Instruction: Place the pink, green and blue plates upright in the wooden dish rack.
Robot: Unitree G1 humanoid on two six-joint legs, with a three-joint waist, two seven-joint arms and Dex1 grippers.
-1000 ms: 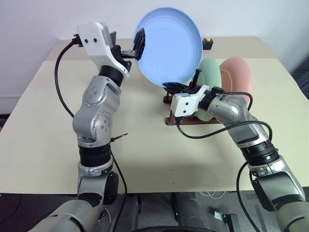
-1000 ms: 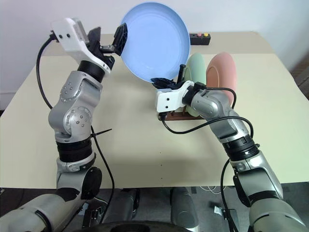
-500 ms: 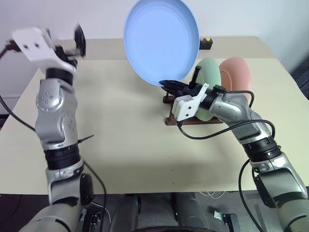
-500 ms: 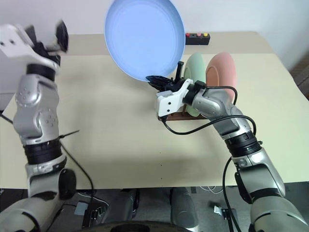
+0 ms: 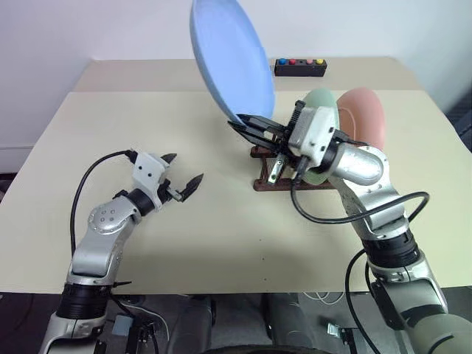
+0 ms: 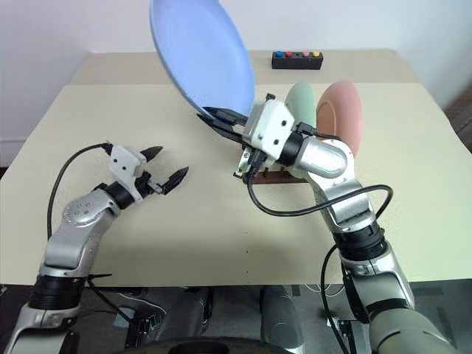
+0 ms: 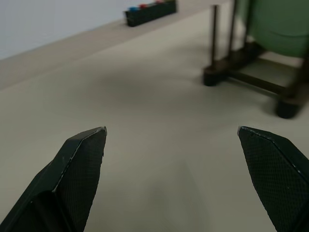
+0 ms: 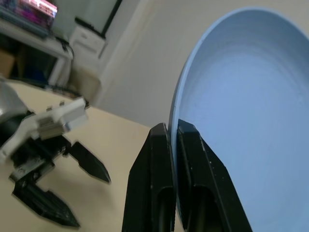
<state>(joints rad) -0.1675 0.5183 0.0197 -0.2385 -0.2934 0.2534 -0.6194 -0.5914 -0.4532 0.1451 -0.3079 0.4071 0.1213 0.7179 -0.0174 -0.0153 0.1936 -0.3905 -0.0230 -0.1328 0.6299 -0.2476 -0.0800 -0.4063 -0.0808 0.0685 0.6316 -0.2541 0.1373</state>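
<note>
The right gripper's [image 5: 240, 122] jaws are clamped on the lower rim of the blue plate [image 5: 230, 60], holding it on edge above the tabletop [image 5: 214, 228] so it can drop between pegs. Just beyond stands the wooden dish rack [image 5: 274, 168], with the green plate [image 5: 323, 110] and pink plate [image 5: 363, 112] upright in it. The left gripper [image 5: 184, 173], jaws wide and empty, hovers low, well clear of the rack.

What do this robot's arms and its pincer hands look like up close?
Both arms are jointed silver-grey metal segments with black collars. Each ends in a white boxy wrist block carrying two pointed black fingers: left gripper, right gripper. A loose black cable loops along each arm.
</note>
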